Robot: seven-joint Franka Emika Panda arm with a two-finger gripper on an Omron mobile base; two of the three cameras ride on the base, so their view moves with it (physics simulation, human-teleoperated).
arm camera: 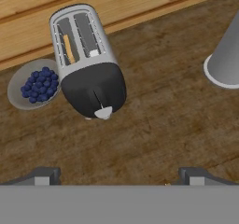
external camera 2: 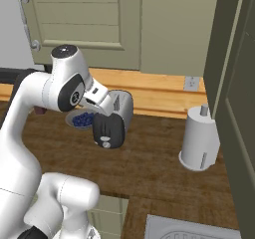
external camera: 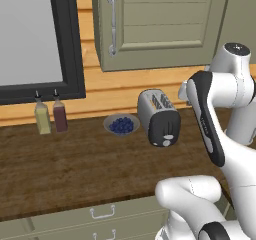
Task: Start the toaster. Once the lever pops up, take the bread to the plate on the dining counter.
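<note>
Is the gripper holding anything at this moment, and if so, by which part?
Nothing is held. The gripper is open, its two dark fingertips wide apart above the wooden worktop, short of the rounded silver two-slot toaster and its pale grey lever.

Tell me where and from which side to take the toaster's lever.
Take the small pale tab of the lever on the black end panel of the toaster. Come from above that end, the open hand over the tab: it juts out, so pressing it down probably suits better than pinching.
</note>
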